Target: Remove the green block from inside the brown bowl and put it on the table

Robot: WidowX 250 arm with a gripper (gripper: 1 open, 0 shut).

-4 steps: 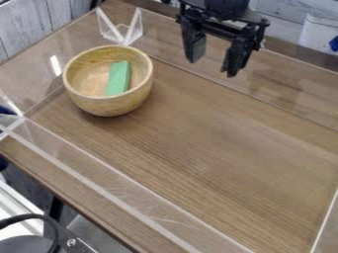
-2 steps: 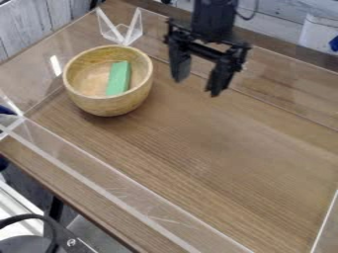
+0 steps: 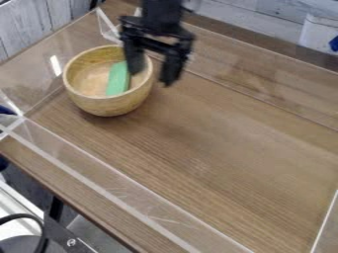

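The brown bowl [image 3: 93, 94] stands at the left rear of the table [image 3: 211, 148]. Inside it lies the green block [image 3: 119, 80], tilted against the bowl's right inner wall. My gripper [image 3: 156, 63] hangs over the bowl's right rim, open, with its dark fingers [image 3: 175, 69] spread and nothing between them. One finger covers the block's upper end. I cannot tell whether the fingers touch the bowl.
Clear acrylic walls [image 3: 79, 163] edge the tabletop on all sides, with a raised corner [image 3: 117, 25] just behind the bowl. Bare wood-grain surface stretches right and forward of the bowl.
The gripper has travelled left and down from the back right of the table to above the bowl's right rim. It stayed open. Bowl and block have not moved.
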